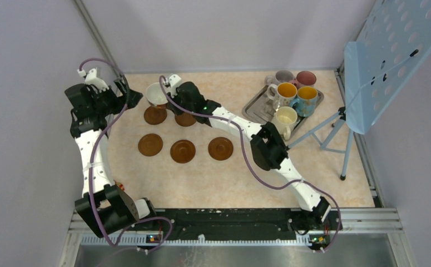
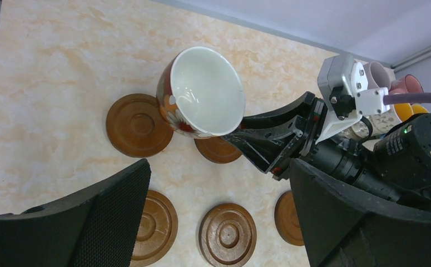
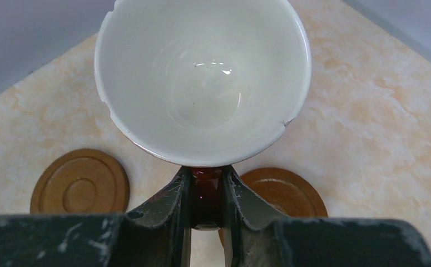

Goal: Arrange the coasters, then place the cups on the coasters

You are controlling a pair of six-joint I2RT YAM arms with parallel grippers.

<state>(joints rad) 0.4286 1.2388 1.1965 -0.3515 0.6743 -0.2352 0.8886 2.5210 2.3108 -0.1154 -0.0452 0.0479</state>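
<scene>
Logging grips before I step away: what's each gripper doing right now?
Left gripper: open, holding nothing.
Right gripper: closed on the handle of the mug.

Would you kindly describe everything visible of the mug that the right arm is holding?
The mug looks like glossy ceramic: plain white and empty inside, dark red outside with white daisy-like flowers. It has a rounded bowl shape and is tilted, its mouth facing up toward the cameras. The right tool is shut on its dark red handle, the only thing seen touching it. It seems to hang over the far left of the table, just behind the back-left brown coaster.
</scene>
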